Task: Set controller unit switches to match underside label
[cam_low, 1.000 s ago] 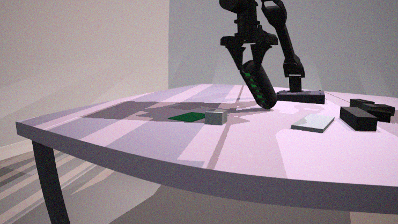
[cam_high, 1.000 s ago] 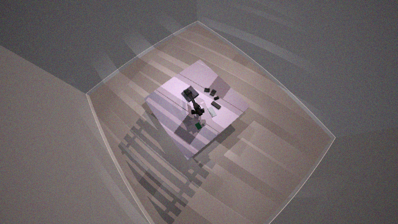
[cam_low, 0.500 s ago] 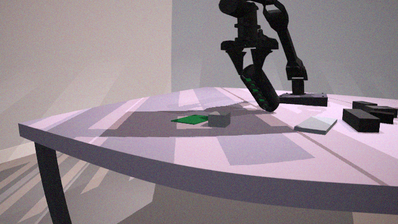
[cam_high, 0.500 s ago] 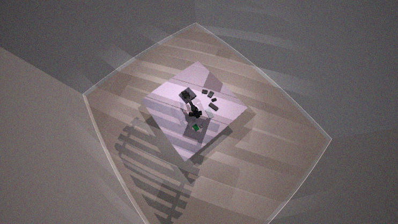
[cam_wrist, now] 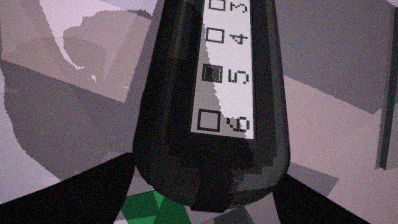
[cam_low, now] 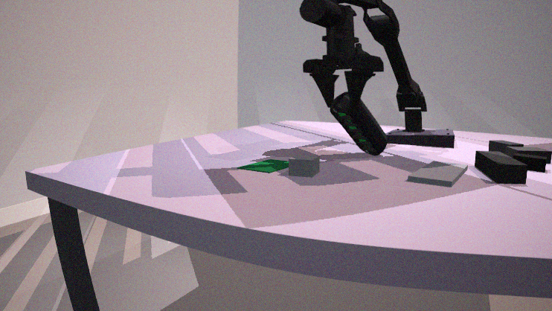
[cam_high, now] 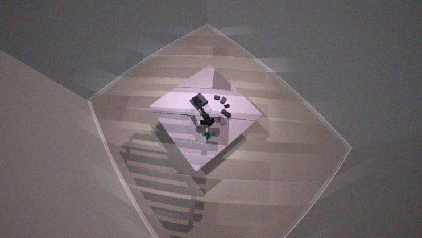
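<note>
The dark grey controller unit [cam_low: 367, 123] [cam_wrist: 172, 112] hangs tilted above the bench [cam_low: 347, 212]. My gripper [cam_low: 343, 103] [cam_wrist: 205, 171] is shut on it near its upper end, one finger at each side. Its underside faces the wrist camera. The white label [cam_wrist: 227, 56] shows squares 3, 4 and 6 empty and square 5 filled; squares 1 and 2 are outside the view. Green switch parts [cam_low: 352, 126] show along the unit's left face in the exterior view, too dark to read each setting.
A green sheet [cam_low: 266, 166] [cam_high: 207, 135] [cam_wrist: 160, 206] lies beside a small grey block [cam_low: 303, 167]. A flat grey plate [cam_low: 436, 175] lies to the right in the exterior view. Several dark modules, including a long one [cam_low: 500, 167] [cam_high: 226, 113], stand further right. The arm's base [cam_low: 425, 139] is behind.
</note>
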You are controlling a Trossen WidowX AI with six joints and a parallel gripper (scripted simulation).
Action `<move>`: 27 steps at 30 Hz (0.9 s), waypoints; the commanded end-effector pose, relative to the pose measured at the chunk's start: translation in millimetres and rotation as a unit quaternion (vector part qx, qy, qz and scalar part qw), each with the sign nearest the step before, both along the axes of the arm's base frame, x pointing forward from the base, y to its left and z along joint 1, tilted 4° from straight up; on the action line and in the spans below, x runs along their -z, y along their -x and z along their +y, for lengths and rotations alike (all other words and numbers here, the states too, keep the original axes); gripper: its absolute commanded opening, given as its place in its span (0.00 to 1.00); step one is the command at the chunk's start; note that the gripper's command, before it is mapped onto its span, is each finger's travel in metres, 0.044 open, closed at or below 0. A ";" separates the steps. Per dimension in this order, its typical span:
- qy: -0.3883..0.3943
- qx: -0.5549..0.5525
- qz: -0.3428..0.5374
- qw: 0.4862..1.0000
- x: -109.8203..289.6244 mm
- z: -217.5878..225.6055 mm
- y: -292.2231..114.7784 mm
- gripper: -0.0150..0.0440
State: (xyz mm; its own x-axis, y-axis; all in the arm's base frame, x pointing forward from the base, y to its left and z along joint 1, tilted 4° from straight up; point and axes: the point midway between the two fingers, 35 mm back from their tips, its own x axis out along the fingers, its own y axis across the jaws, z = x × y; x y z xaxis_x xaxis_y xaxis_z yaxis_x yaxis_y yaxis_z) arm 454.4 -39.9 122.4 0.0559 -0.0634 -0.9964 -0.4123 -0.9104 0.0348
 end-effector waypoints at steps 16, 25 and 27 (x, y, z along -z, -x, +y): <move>0.002 -0.002 0.012 1.000 19.8 -5.7 -9.2 0.83; 0.002 -0.002 0.012 1.000 25.2 -7.8 -13.2 0.83; 0.002 -0.002 0.012 1.000 26.5 -8.2 -14.1 0.83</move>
